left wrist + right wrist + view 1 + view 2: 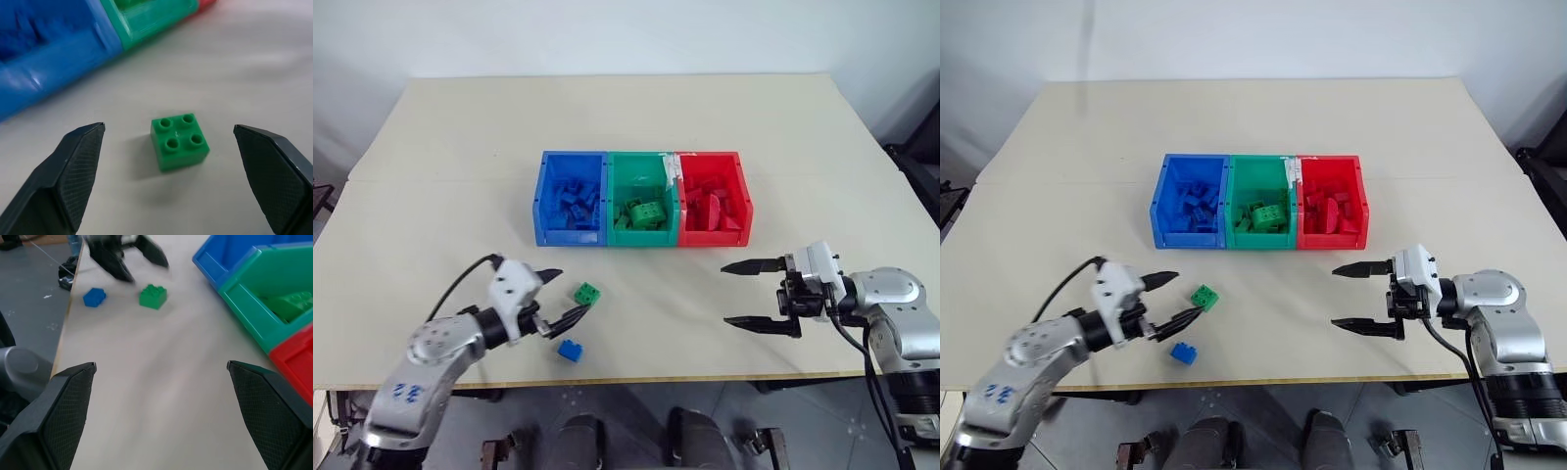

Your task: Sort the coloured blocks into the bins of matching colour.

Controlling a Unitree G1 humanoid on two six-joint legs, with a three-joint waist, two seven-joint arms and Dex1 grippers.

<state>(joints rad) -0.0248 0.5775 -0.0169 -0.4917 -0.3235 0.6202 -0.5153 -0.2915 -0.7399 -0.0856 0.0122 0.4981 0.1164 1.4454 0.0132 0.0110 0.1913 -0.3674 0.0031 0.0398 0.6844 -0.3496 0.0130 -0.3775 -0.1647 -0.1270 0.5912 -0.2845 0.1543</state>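
Note:
A green block [587,293] lies on the table in front of the bins, and a blue block [570,350] lies closer to the near edge. My left gripper [561,297] is open, its fingertips just left of the green block, which sits ahead between the fingers [73,166] in the left wrist view. The blue bin [571,197], green bin [642,198] and red bin [712,197] stand joined in a row mid-table, each holding bricks of its own colour. Over bare table at the right, my right gripper [751,293] is open and empty, pointing left.
The beige table [636,117] has free room behind and beside the bins. Its near edge [705,375] runs just below both grippers. A strip of pale tape [672,174] sits on the wall between the green and red bins.

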